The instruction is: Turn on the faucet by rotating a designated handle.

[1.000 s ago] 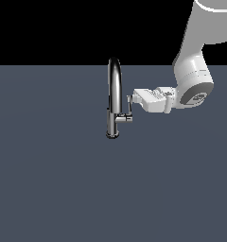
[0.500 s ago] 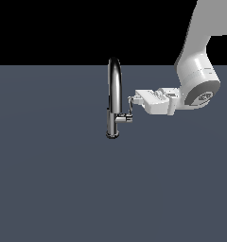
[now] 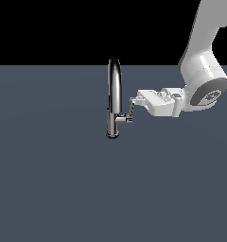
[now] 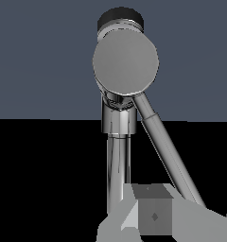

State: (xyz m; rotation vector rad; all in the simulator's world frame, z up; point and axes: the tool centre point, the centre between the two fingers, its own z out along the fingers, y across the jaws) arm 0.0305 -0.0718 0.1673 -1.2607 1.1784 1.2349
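Exterior view shows you the gripper (image 3: 134, 105) lying level, its fingertips at the handle (image 3: 131, 111), the thin lever on the short side stub of the faucet (image 3: 114, 97). You cannot tell from either view whether the fingers are apart or pressed on the lever; they look small and merge with it. The faucet stands upright on the flat dark grey floor (image 3: 63, 189), near the middle of the scene, with the arm (image 3: 203, 71) reaching in from the exterior view's right. Wrist view gives you the stub's round end cap and the handle (image 4: 167, 151) slanting away from it, one light grey finger (image 4: 153, 215) cut off at the frame edge.
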